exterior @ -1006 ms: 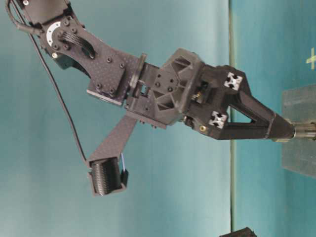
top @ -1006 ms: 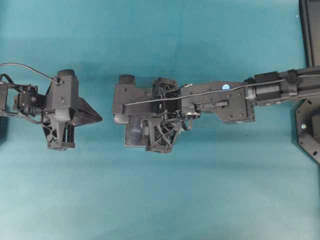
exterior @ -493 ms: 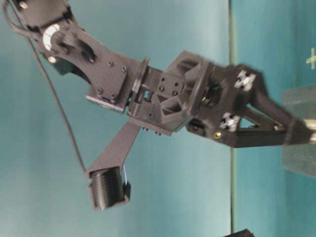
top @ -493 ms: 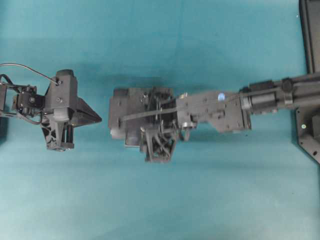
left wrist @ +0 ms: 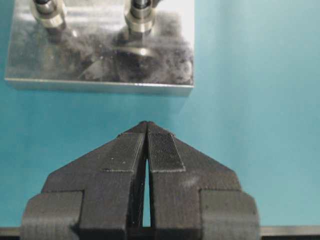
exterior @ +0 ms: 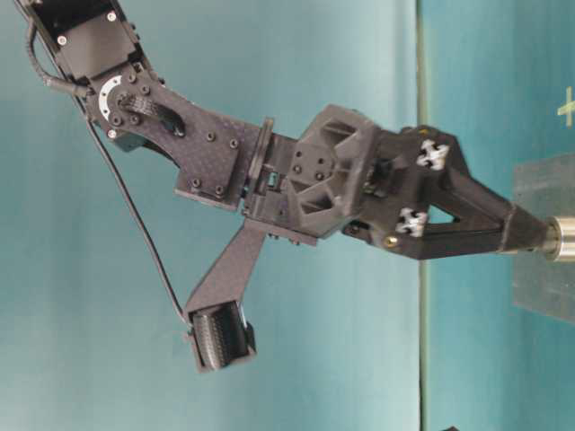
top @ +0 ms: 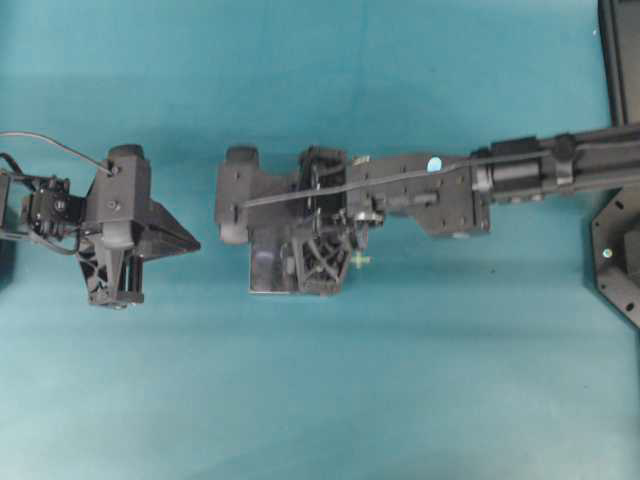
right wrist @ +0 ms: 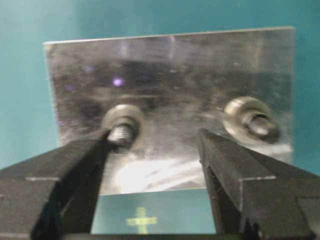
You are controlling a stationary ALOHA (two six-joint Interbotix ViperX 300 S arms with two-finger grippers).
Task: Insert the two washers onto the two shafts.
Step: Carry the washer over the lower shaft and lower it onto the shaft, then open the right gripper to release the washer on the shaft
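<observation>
While the right gripper [top: 262, 262] hangs over the metal plate [top: 268, 283] in the overhead view, its body covers most of that plate, so neither its jaws nor the washer can be made out there; the left gripper [top: 196, 244] waits apart above the teal table [top: 400, 400], its tip aimed toward the plate.

From table level, the right gripper [exterior: 537, 239] slopes down with its tip at a silvery shaft [exterior: 564, 241] standing on the plate [exterior: 544, 296].

In the left wrist view, the left gripper [left wrist: 146, 126] is pressed closed on nothing, and the plate [left wrist: 100, 60] lies just ahead of it with two shafts, each ringed at its base.

In the right wrist view, the right gripper [right wrist: 152, 137] stands wide apart and holds nothing. A washer [right wrist: 123, 120] sits around the shaft [right wrist: 120, 134] beside one finger [right wrist: 75, 165]; a second ringed shaft [right wrist: 252, 122] stands past the other finger [right wrist: 240, 170]. The washer looks seated, which would explain the empty jaws.
</observation>
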